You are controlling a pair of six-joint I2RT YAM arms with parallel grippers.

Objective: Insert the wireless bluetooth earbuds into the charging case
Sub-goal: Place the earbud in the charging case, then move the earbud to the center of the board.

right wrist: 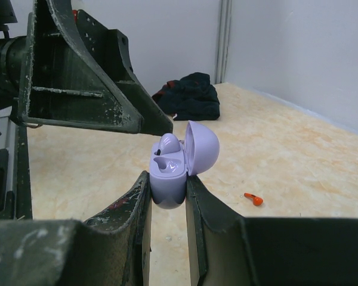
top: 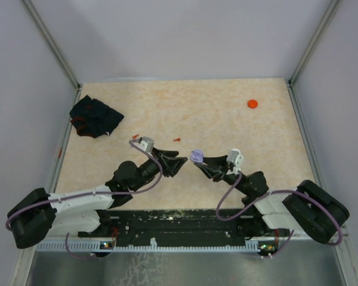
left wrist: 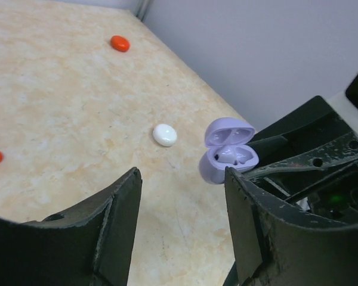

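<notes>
One pale purple earbud (right wrist: 169,143) pokes up from the open charging case (right wrist: 170,179), whose lid (right wrist: 201,148) is tipped back. The right gripper (right wrist: 167,193) pinches the case's lower body over the bench (right wrist: 298,155), its arm reaching toward the middle. The left gripper (left wrist: 182,176) faces the case from just beside it, jaws spread, holding nothing. A red earbud (right wrist: 254,199) lies on the bench nearby. Whether a second earbud fills the case cannot be told. A white oval piece (left wrist: 164,134) is hard to identify. A black cloth (right wrist: 191,95) lies well apart.

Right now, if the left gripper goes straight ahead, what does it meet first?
Likely the open purple charging case, clamped in the right gripper, just ahead of the open left gripper. It sits off-centre, so one finger may clip it; depth is unclear.
</notes>
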